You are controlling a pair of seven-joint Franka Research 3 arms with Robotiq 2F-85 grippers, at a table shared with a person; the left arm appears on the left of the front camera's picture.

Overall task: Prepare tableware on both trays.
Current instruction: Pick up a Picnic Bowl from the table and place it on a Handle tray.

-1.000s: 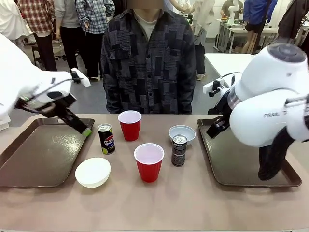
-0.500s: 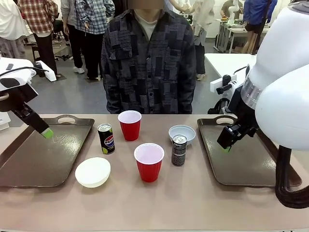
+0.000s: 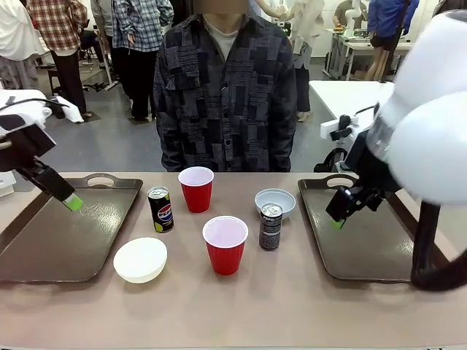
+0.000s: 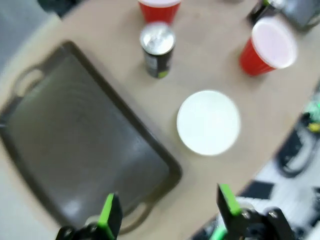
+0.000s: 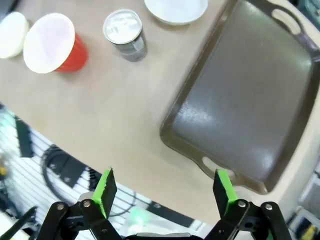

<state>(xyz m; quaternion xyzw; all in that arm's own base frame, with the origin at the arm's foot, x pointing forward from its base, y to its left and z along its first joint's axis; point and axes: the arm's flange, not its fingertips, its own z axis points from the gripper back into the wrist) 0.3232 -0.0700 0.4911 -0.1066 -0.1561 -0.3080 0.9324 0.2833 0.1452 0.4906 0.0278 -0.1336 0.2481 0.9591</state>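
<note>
Hanging spread and empty, each over a bare tray (image 3: 44, 248), the left gripper (image 3: 71, 201) and right gripper (image 3: 338, 221) seem poised to load the cups (image 3: 225, 244), bowls (image 3: 140, 259) and cans (image 3: 271, 226) between them.

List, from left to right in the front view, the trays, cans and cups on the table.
left tray → Pepsi can → far red cup → near red cup → black can → right tray

Front camera faces person (image 3: 222, 87) across table (image 3: 292, 306); wrist cameras look steeply down, sharing nearer red cup (image 4: 267, 47)
</note>
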